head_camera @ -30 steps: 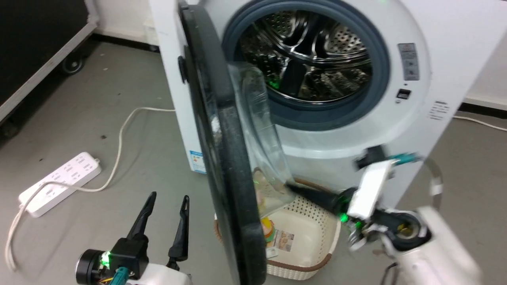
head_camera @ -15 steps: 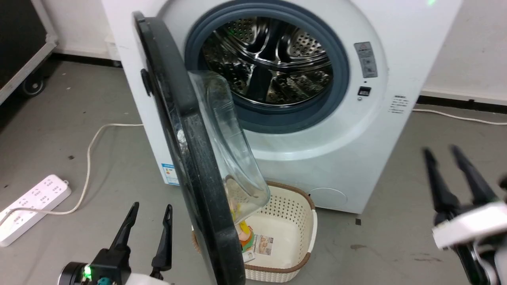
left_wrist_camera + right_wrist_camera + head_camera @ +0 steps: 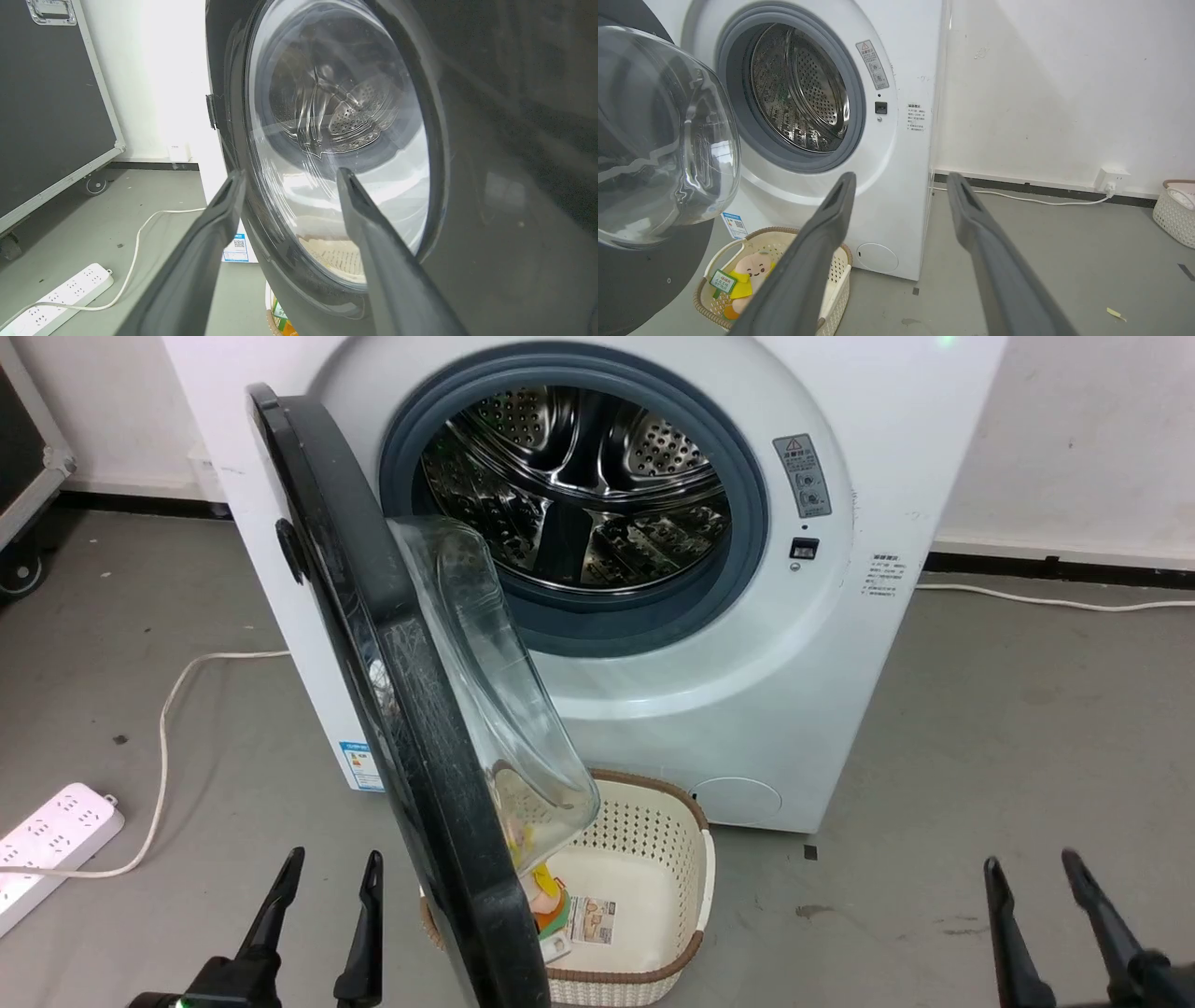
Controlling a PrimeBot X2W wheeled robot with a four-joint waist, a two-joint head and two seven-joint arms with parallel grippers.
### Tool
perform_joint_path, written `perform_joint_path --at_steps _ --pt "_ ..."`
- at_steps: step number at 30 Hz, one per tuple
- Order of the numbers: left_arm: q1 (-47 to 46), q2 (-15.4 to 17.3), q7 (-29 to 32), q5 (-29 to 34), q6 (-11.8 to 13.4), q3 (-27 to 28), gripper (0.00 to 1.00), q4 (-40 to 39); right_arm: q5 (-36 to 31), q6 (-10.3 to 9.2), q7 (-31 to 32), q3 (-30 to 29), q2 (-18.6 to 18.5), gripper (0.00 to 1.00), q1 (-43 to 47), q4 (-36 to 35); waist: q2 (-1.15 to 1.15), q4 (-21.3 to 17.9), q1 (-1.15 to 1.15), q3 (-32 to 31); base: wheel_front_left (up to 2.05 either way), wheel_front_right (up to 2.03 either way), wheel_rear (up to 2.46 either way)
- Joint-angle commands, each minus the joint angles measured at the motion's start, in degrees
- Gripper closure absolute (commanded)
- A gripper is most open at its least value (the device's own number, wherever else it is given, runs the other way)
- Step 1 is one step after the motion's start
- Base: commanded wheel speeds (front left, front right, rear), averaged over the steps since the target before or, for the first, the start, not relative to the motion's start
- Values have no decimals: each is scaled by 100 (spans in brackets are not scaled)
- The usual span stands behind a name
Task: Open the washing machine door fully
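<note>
The white washing machine (image 3: pixel 747 709) stands with its steel drum (image 3: pixel 569 476) exposed inside the grey gasket. Its black door (image 3: pixel 392 691) is swung out to the left, nearly edge-on to me, with the clear glass bowl (image 3: pixel 485 691) bulging toward the machine. My left gripper (image 3: pixel 335 855) is open, low on the door's outer side and apart from it; in the left wrist view the left gripper (image 3: pixel 289 173) points at the door's outer face (image 3: pixel 336 116). My right gripper (image 3: pixel 1029 859) is open and empty at the lower right, clear of the machine (image 3: pixel 906 70) and the door (image 3: pixel 668 140).
A cream perforated basket (image 3: pixel 653 826) holding a plush toy (image 3: pixel 754 273) sits on the floor under the door. A power strip (image 3: pixel 47 831) and its cable (image 3: pixel 168 709) lie to the left. A black wheeled case (image 3: pixel 46 116) stands far left. A second white basket (image 3: pixel 1174 210) stands far right.
The head camera has shifted, so the machine sits further left in the picture. My right gripper has drawn back from the door's inner glass to the lower right. The left gripper keeps its pose.
</note>
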Motion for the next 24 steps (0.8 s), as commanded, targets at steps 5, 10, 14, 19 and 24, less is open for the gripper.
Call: perform_joint_path --at_steps 5,10,14,19,24 --pt "111 -49 -32 -31 -51 57 0 -106 160 5 -61 -47 47 0 242 60 0 5 0 -4 0 0 0" --pt "128 -95 -32 -26 -98 62 100 -179 207 5 -65 7 48 0 282 80 0 36 0 -9 0 0 0" --pt "7 -181 -32 -100 -66 240 100 -535 212 5 -65 10 49 0 227 66 0 74 0 -13 0 0 0" --pt "-331 -311 -32 -202 37 583 100 -1443 219 5 -66 -12 49 0 178 26 0 136 0 -26 0 0 0" --pt "-805 -374 -32 -199 46 719 100 -2440 244 5 -66 -26 49 0 161 17 0 181 0 -42 0 0 0"
